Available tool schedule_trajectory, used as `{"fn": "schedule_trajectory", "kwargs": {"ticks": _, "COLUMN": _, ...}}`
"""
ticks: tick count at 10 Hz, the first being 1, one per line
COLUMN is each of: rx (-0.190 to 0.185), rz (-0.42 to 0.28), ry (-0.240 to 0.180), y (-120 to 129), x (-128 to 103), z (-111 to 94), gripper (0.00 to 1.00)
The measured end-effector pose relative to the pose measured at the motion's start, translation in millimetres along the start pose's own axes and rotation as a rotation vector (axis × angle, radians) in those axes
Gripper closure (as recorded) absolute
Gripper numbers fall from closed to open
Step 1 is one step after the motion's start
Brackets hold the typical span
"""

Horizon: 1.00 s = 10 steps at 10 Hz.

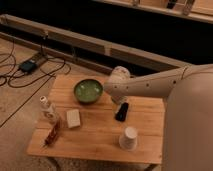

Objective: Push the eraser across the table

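Note:
The eraser (pixel 121 111) is a small flat black block lying on the right half of the wooden table (pixel 100 135), above the white paper cup (pixel 129 138). My gripper (pixel 120 100) hangs from the white arm that reaches in from the right, right above the far end of the eraser, but well clear of it. The arm's wrist hides the fingers.
A green bowl (pixel 88 90) sits at the table's back, left of the gripper. A whitish square block (pixel 74 118), a small bottle (pixel 48 109) and a reddish packet (pixel 53 133) lie on the left side. Cables and a power brick (pixel 28 65) lie on the floor at left.

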Motion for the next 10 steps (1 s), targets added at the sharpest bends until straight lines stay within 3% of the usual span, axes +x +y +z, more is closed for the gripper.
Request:
{"fn": "schedule_trajectory", "kwargs": {"ticks": 2, "rx": -0.059, "rz": -0.004, "ry": -0.036, "y": 17, "x": -13, "z": 13, "gripper": 0.27}}
{"fn": "schedule_trajectory", "kwargs": {"ticks": 5, "rx": -0.099, "rz": -0.036, "ry": -0.043, "y": 44, "x": -40, "z": 33, "gripper": 0.27}}
{"fn": "schedule_trajectory", "kwargs": {"ticks": 8, "rx": -0.098, "rz": -0.108, "ry": 0.018, "y": 57, "x": -64, "z": 54, "gripper": 0.27}}
{"fn": "schedule_trajectory", "kwargs": {"ticks": 10, "rx": -0.085, "rz": -0.118, "ry": 0.057, "y": 46, "x": -61, "z": 56, "gripper": 0.27}}
